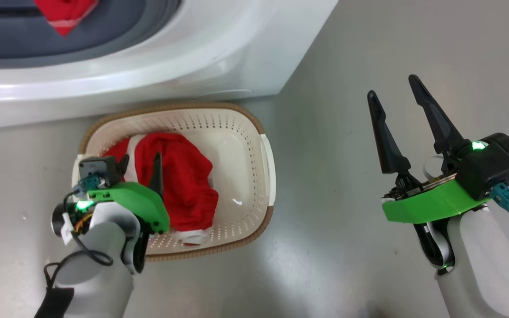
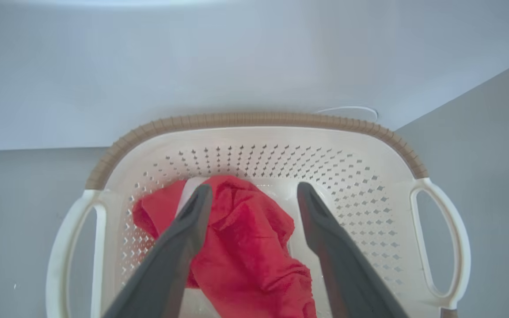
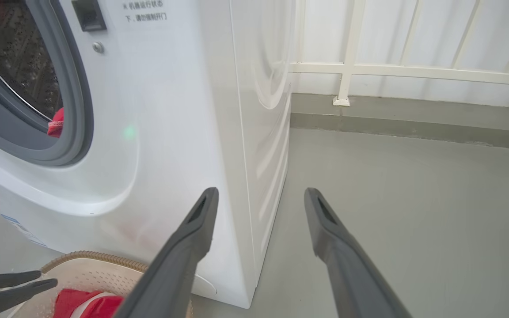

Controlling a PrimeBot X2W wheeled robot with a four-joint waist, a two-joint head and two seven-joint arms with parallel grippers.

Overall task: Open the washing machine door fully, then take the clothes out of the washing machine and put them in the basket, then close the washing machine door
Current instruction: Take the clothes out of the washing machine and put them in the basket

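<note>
While above clothes [image 2: 245, 247], left pincer [image 2: 252, 194] wide, empty.

Basket [image 2: 259, 154] perforated matt plastic; clothes [image 2: 245, 247] soft fuzzy cloth.

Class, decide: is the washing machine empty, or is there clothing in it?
Not empty. A red garment lies in the washing machine opening, by its grey rubber ring. More inside: cannot tell.
</note>
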